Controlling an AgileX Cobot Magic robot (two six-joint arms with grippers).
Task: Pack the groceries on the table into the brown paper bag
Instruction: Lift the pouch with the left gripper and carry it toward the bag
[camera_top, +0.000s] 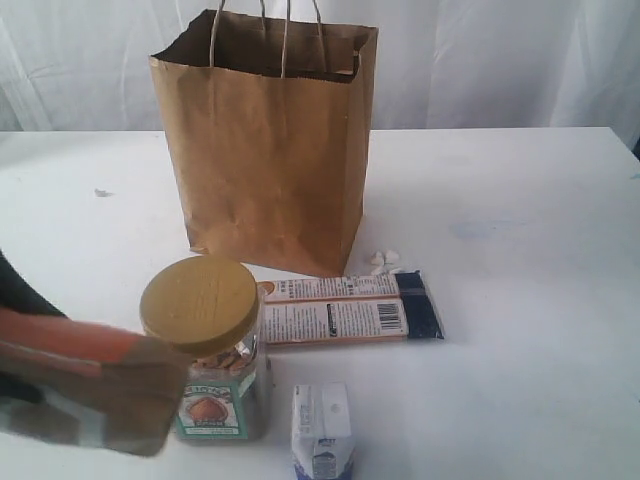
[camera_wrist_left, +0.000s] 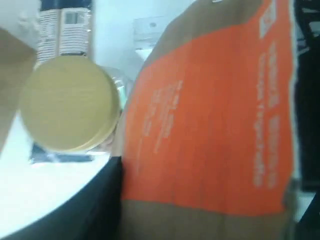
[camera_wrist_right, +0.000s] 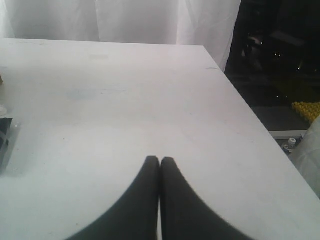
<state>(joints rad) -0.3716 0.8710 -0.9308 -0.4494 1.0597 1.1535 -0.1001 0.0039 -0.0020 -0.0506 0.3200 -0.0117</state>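
Note:
My left gripper (camera_wrist_left: 200, 165) is shut on the brown paper pouch (camera_wrist_left: 215, 115), whose orange label fills the left wrist view. In the exterior view the pouch (camera_top: 85, 385) hangs blurred at the front left, right beside the clear jar (camera_top: 210, 390) with its mustard-yellow lid (camera_top: 198, 305). The small white carton (camera_top: 322, 430) stands at the front. The long navy-orange packet (camera_top: 350, 308) lies flat before the brown paper bag (camera_top: 265, 150), which stands upright and open. My right gripper (camera_wrist_right: 160, 160) is shut and empty over bare table (camera_wrist_right: 125, 100).
A few small white bits (camera_top: 384, 261) lie at the bag's front right corner. The table's right edge (camera_wrist_right: 250, 115) drops off to a dark floor. White curtains hang behind the table.

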